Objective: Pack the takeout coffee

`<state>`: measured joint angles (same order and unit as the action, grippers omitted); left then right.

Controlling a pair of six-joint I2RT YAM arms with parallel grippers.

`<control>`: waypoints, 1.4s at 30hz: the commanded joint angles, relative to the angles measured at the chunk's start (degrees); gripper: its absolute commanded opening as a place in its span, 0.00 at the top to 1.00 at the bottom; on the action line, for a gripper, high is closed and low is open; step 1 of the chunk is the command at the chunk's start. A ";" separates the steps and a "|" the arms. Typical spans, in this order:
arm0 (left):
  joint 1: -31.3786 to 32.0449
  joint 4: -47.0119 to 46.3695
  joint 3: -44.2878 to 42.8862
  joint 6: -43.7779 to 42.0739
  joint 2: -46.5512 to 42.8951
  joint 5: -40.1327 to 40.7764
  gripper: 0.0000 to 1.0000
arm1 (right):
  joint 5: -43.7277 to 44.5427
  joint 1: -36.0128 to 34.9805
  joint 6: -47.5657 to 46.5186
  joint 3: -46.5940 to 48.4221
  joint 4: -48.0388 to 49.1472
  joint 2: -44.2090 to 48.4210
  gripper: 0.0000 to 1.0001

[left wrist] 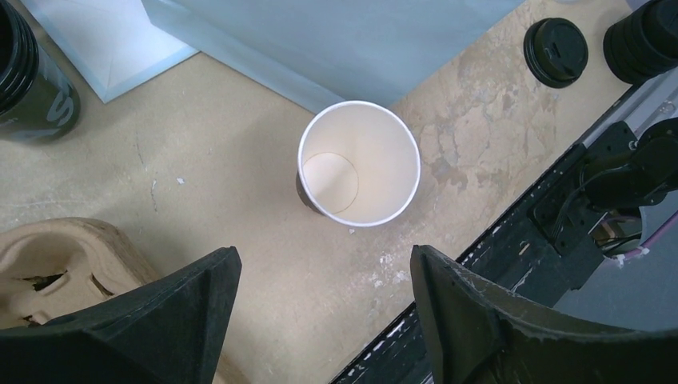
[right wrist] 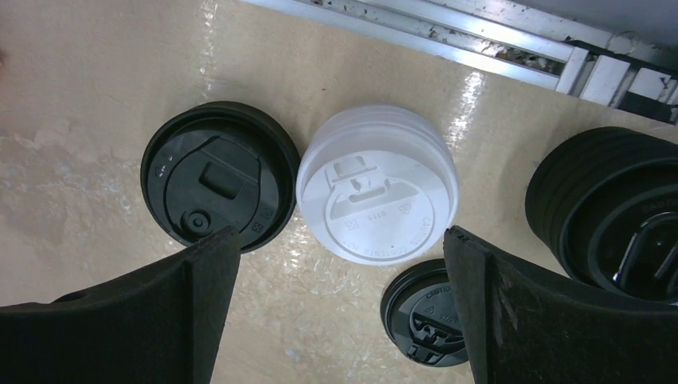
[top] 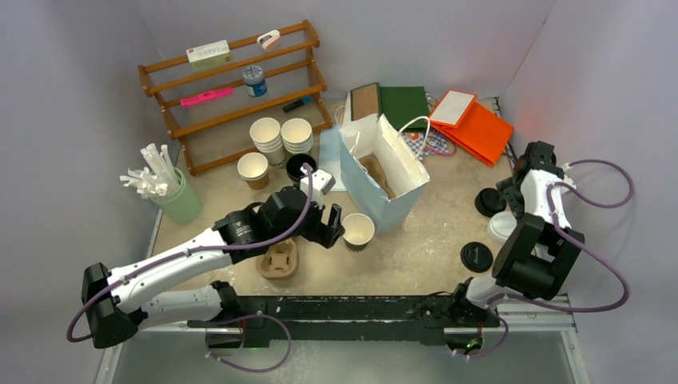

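Note:
No lidded cup shows. A lidless white paper cup (top: 358,230) stands upright and empty in front of the open pale blue paper bag (top: 384,172); it also shows in the left wrist view (left wrist: 360,164). My left gripper (top: 334,225) is open and empty just left of the cup, apart from it (left wrist: 324,258). A stack of round white plastic lids stands on the table at the right, among black lids. My right gripper (top: 508,200) is open and empty above those white lids (right wrist: 376,194), its jaws (right wrist: 342,240) wider than the lids.
A black lid (right wrist: 216,176), a smaller black lid (right wrist: 424,312) and a stack of black lids (right wrist: 616,208) surround the white ones. A cardboard cup carrier (top: 278,260) lies under my left arm. Stacked white cups (top: 280,136), a black cup (top: 300,166), a wooden rack (top: 232,88) and orange bags (top: 476,124) stand behind.

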<state>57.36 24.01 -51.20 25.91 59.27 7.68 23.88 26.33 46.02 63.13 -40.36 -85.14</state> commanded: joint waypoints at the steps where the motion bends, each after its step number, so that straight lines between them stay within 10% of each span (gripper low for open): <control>1: 0.03 1.29 -2.93 -1.54 0.89 -1.03 0.19 | -2.97 1.00 -0.82 -1.09 2.14 -1.09 0.01; 42: 0.07 0.65 -8.13 -3.39 9.69 0.18 0.19 | 0.99 1.01 -6.91 4.92 -1.23 -4.94 0.01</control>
<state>57.36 26.13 -56.90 24.18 69.23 7.68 24.05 26.81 39.35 65.67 -39.83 -92.42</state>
